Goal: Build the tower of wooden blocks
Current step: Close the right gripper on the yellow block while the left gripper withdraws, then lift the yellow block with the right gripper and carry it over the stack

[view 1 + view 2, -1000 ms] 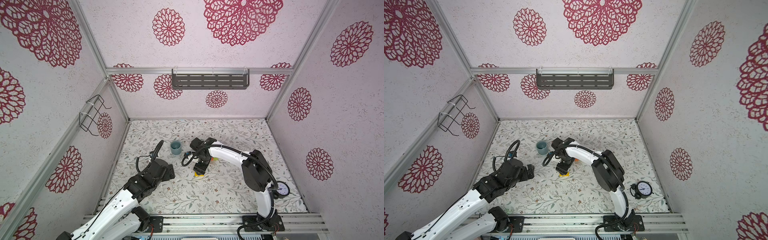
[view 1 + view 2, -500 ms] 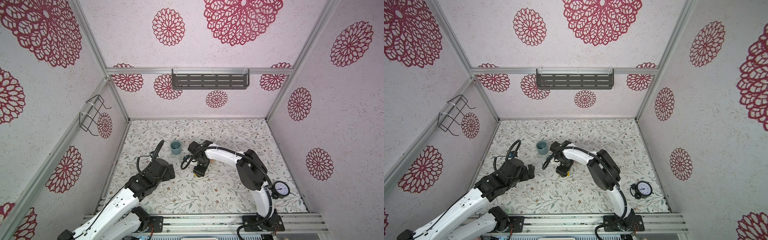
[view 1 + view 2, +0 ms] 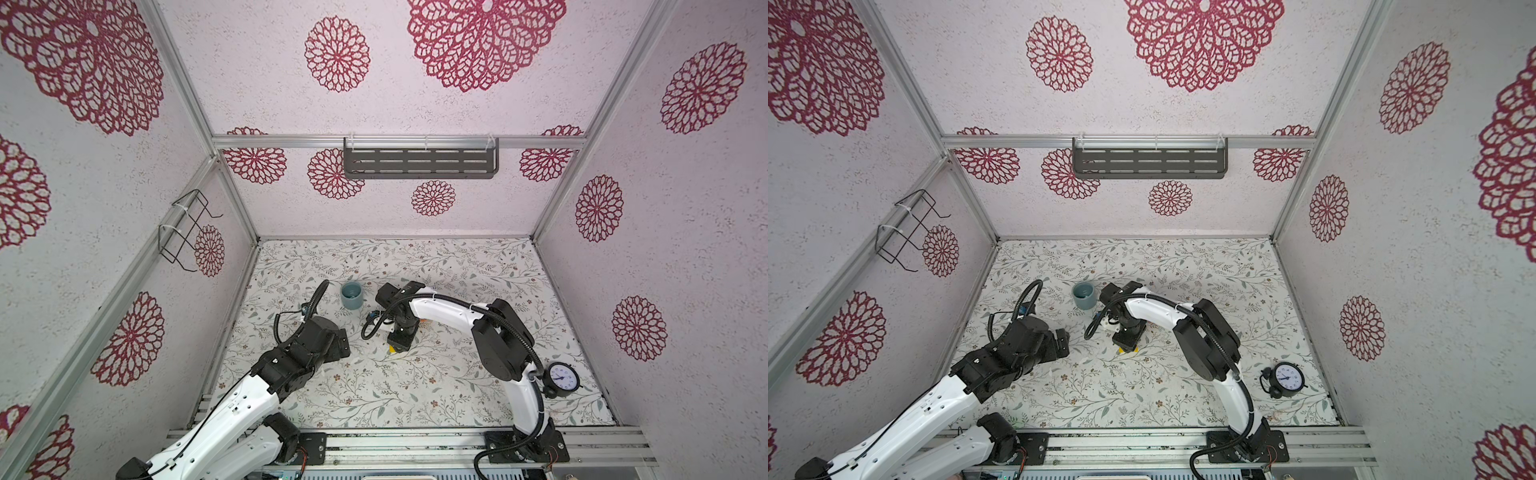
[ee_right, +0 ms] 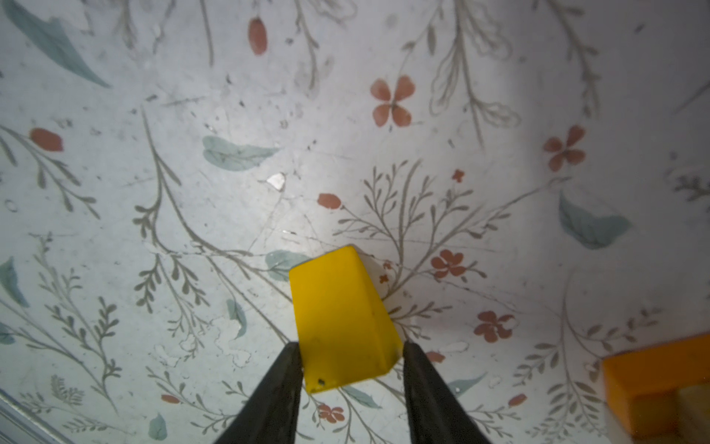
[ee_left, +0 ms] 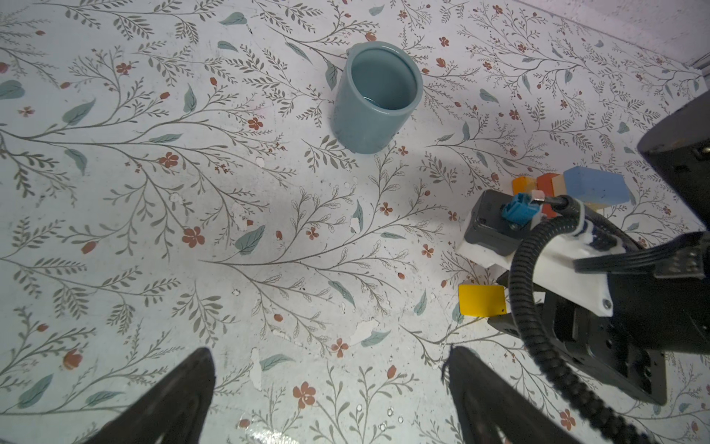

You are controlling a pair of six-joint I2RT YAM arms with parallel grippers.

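Floral tabletop [image 3: 415, 395] carries the yellow block [image 4: 342, 319], near the tower [image 5: 568, 192] of orange, red and blue. The right gripper [image 4: 350, 346] has come down over the block, its fingers narrowing until they seem to pinch its sides. Lifting it onto the tower looks next. The left gripper [image 5: 330, 353] sits apart, fingers spread wide.

A yellow block [image 4: 342, 319] lies flat on the flowery bench [image 5: 230, 230], a little apart from the others. Close by is a small pile. A blue block [image 5: 597, 188] sits on top, with an orange block [image 5: 523, 185] and a red block [image 5: 546, 181] beside it.
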